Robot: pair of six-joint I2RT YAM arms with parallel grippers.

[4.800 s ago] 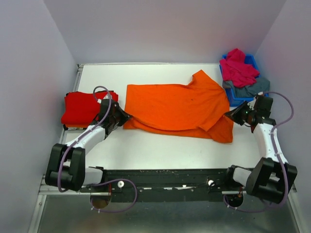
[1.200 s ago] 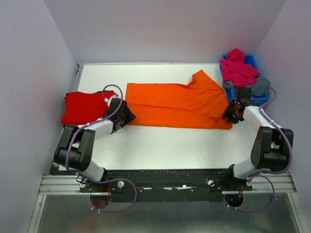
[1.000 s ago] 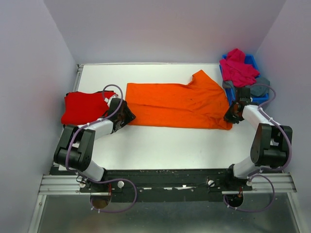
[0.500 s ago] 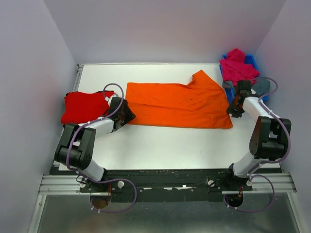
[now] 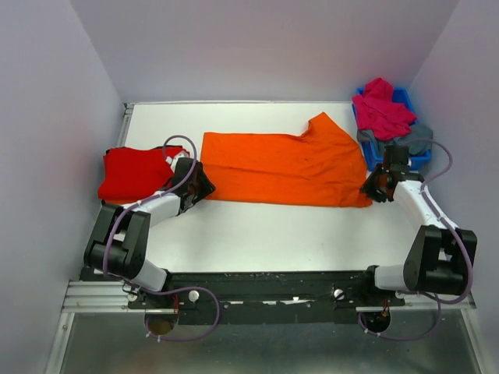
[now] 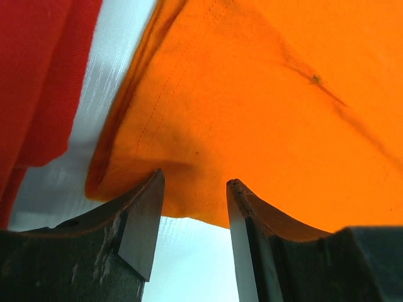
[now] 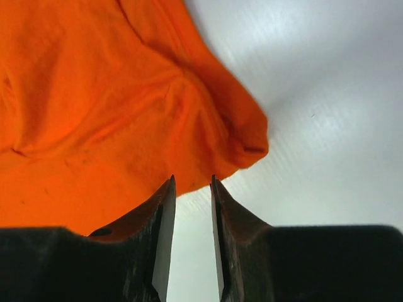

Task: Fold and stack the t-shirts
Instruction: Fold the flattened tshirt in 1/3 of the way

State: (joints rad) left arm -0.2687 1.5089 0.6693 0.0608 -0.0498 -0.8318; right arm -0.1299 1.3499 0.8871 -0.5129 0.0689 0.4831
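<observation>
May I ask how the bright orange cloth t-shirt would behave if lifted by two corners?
Probably floppy: the bright orange cloth t-shirt lies flat with soft creases, so it should sag between grips. Likely light; its edge looks thin.

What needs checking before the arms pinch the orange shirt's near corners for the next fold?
1. Left gripper open at the near left corner of the orange shirt: ok.
2. Right gripper open at the near right corner, gap narrow: ok.
3. Cloth between the left jaws: cannot tell; the hem lies at the tips.
4. Cloth between the right jaws: not ok; only table shows between them.
5. Red shirt folded and apart from the orange one: ok.
6. Orange shirt squared up: not ok; a flap juts out on the far side.
</observation>
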